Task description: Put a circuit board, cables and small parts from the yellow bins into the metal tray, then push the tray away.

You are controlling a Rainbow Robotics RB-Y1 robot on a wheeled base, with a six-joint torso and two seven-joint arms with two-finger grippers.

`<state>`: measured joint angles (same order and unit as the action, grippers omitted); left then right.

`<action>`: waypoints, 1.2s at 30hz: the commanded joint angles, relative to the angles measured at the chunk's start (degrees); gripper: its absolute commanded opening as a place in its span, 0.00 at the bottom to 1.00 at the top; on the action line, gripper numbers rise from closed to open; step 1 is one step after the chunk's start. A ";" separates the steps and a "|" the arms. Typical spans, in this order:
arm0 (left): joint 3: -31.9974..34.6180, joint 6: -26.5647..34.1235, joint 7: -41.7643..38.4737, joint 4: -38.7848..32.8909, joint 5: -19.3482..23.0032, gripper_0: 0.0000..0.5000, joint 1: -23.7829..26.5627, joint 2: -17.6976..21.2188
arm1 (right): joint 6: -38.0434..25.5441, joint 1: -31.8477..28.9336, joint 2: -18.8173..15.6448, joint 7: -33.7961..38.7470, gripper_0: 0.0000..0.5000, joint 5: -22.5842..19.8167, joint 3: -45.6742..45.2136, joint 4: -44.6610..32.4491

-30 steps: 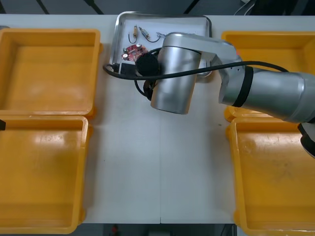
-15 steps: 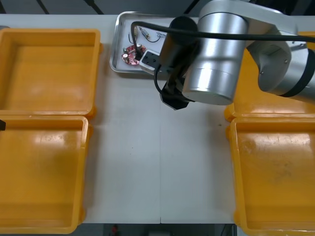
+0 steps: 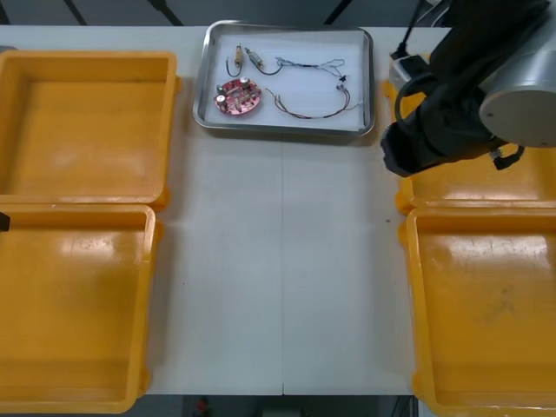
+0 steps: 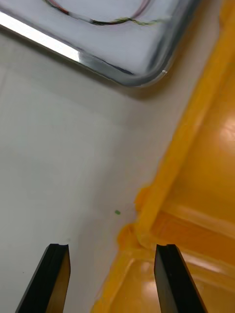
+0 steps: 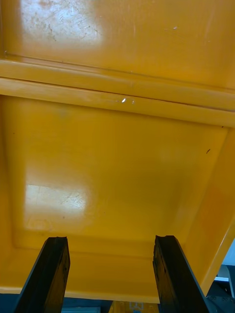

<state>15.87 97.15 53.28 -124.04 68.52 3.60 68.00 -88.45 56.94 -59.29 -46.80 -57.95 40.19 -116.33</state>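
Observation:
The metal tray [image 3: 287, 129] stands at the table's far edge, white inside. In it lie a round red circuit board [image 3: 238, 95], two small metal parts [image 3: 236, 61] and thin cables [image 3: 313, 104]. My right arm [image 3: 452, 113] hangs over the far right yellow bin [image 3: 486, 178], to the right of the tray. In the right wrist view my right gripper [image 4: 112, 279] is open and holds nothing; it hovers over bare table beside the bin rim [image 4: 181, 146], with the tray's corner [image 4: 142, 76] and a cable [image 4: 117, 20] ahead. My left gripper [image 5: 111, 274] is open over an empty bin [image 5: 117, 171].
Two yellow bins sit at the left, the far one [image 3: 87, 122] and the near one [image 3: 74, 304]; both look empty. The near right bin [image 3: 486, 313] looks empty too. Bare table [image 3: 282, 261] runs between the bin pairs, below the tray.
My right arm has drawn back from over the tray and swung right, to above the far right bin, uncovering the tray's contents. The tray and the bins have not moved.

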 commanded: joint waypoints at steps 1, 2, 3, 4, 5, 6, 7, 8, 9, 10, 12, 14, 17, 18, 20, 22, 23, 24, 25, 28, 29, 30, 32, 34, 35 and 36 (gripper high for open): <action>1.70 0.32 -1.51 -1.11 0.03 1.00 -0.97 2.22 | -1.11 -8.33 -6.10 2.41 1.00 -2.52 -10.13 -1.88; 1.70 0.32 -1.51 -1.11 0.03 1.00 -0.97 2.22 | -1.55 -10.88 -6.89 2.41 1.00 -3.13 -13.03 -1.88; 1.70 0.32 -1.51 -1.11 0.03 1.00 -0.97 2.22 | -1.99 -12.99 -7.41 2.41 1.00 -3.57 -15.40 -1.97; 1.70 0.32 -1.51 -1.11 0.03 1.00 -0.97 2.22 | -1.99 -12.99 -7.41 2.41 1.00 -3.57 -15.40 -1.97; 1.70 0.32 -1.51 -1.11 0.03 1.00 -0.97 2.22 | -2.95 -16.42 -8.47 2.24 1.00 -4.28 -19.44 -1.97; 1.70 0.32 -1.51 -1.11 0.03 1.00 -0.97 2.22 | -3.39 -19.15 -9.08 1.97 1.00 -4.80 -22.26 -1.97; 1.70 0.32 -1.51 -1.11 0.03 1.00 -0.97 2.22 | -3.48 -20.46 -9.35 1.88 1.00 -5.15 -23.58 -1.88; 1.70 0.32 -1.51 -1.11 0.03 1.00 -0.97 2.22 | -3.66 -22.66 -9.88 1.80 1.00 -5.59 -25.68 -1.97; 1.70 0.32 -1.51 -1.11 0.03 1.00 -0.97 2.22 | -3.92 -25.30 -10.14 1.62 1.00 -6.03 -28.50 -1.97; 1.70 0.32 -1.51 -1.11 0.03 1.00 -0.97 2.22 | -3.92 -26.26 -10.23 1.53 1.00 -6.12 -29.46 -2.06; 1.70 0.32 -1.51 -1.11 0.03 1.00 -0.97 2.22 | -4.27 -29.52 -10.23 1.36 1.00 -6.47 -33.07 -2.41; 1.70 0.32 -1.51 -1.11 0.03 1.00 -0.97 2.22 | -4.45 -32.94 -10.23 1.18 1.00 -6.47 -36.32 -3.20; 1.70 0.32 -1.51 -1.11 0.03 1.00 -0.97 2.22 | -4.98 -38.66 -10.14 0.74 1.00 -6.38 -41.33 -4.78; 1.70 0.32 -1.51 -1.11 0.03 1.00 -0.97 2.22 | -5.06 -40.33 -10.23 0.57 1.00 -6.38 -42.91 -5.48; 1.70 0.32 -1.51 -1.11 0.03 1.00 -0.97 2.22 | -5.15 -42.88 -9.96 0.30 1.00 -6.47 -45.20 -6.45; 1.70 0.32 -1.51 -1.11 0.03 1.00 -0.97 2.22 | -5.15 -45.78 -9.79 -0.14 1.00 -6.47 -47.39 -7.59; 1.70 0.32 -1.51 -1.11 0.03 1.00 -0.97 2.22 | -5.15 -46.48 -9.70 -0.31 1.00 -6.47 -47.92 -7.94; 1.70 0.32 -1.51 -1.11 0.03 1.00 -0.97 2.22 | -5.06 -47.71 -9.70 -0.49 1.00 -6.47 -48.71 -8.47; 1.70 0.32 -1.51 -1.11 0.03 1.00 -0.97 2.22 | -5.06 -48.50 -9.44 -0.75 1.00 -6.38 -49.24 -9.00; 1.70 0.32 -1.51 -1.11 0.03 1.00 -0.97 2.22 | -5.15 -49.64 -9.08 -1.81 1.00 -6.30 -49.59 -9.79; 1.70 0.32 -1.51 -1.11 0.03 1.00 -0.97 2.22 | -5.15 -50.17 -8.82 -3.04 1.00 -5.86 -49.59 -10.23; 1.70 0.32 -1.51 -1.11 0.03 1.00 -0.97 2.22 | -5.15 -50.43 -8.56 -4.44 1.00 -5.42 -49.59 -10.40; 1.70 0.32 -1.51 -1.11 0.03 1.00 -0.97 2.22 | -5.15 -50.96 -7.68 -7.52 1.00 -4.80 -49.59 -10.40; 1.70 0.32 -1.51 -1.11 0.03 1.00 -0.97 2.22 | -5.15 -51.31 -6.97 -9.28 1.00 -4.10 -49.68 -10.40; 1.70 0.32 -1.51 -1.11 0.03 1.00 -0.97 2.22 | -5.15 -51.49 -6.36 -9.72 1.00 -3.92 -49.68 -10.49; 1.70 0.32 -1.51 -1.11 0.03 1.00 -0.97 2.22 | -5.15 -51.58 -6.10 -9.72 1.00 -3.84 -49.59 -10.49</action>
<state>15.87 97.19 53.28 -124.10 68.53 3.39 68.00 -93.28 6.40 -66.70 -56.13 -62.67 -7.82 -125.35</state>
